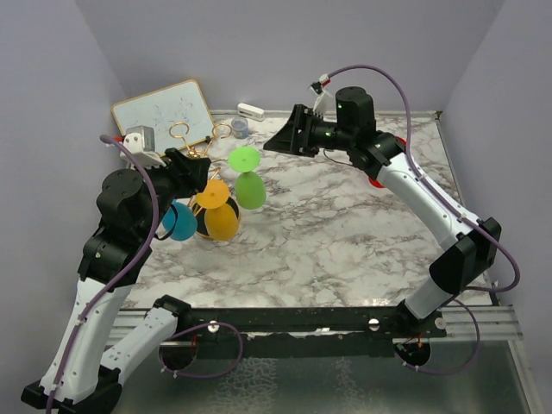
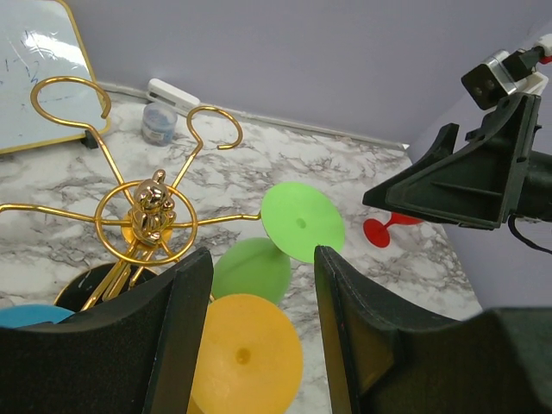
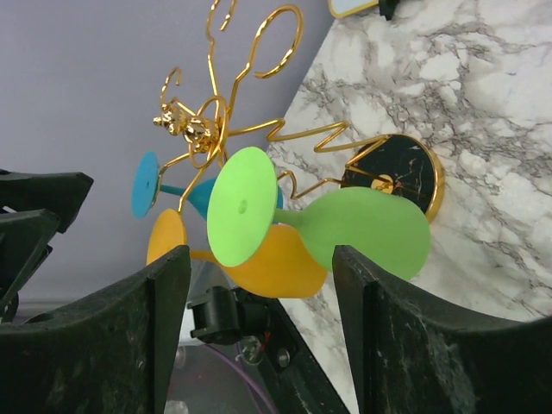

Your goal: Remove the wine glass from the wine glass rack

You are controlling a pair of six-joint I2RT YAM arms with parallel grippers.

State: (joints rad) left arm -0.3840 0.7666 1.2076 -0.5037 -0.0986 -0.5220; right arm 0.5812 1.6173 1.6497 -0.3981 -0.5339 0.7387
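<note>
The green wine glass (image 1: pixel 251 191) hangs upside down on the gold wine glass rack (image 1: pixel 200 155), left of centre in the top view, its round foot tilted toward the right gripper (image 1: pixel 272 143). An orange glass (image 1: pixel 222 221) and a blue glass (image 1: pixel 181 222) hang just beside it on the same rack, lower left. The right gripper is spread wide and empty, near the green foot but apart from it. The left gripper (image 1: pixel 191 168), also spread and empty, hovers at the rack's left side. A white board (image 1: pixel 164 112) leans at upper left on the marble table (image 1: pixel 345 241).
</note>
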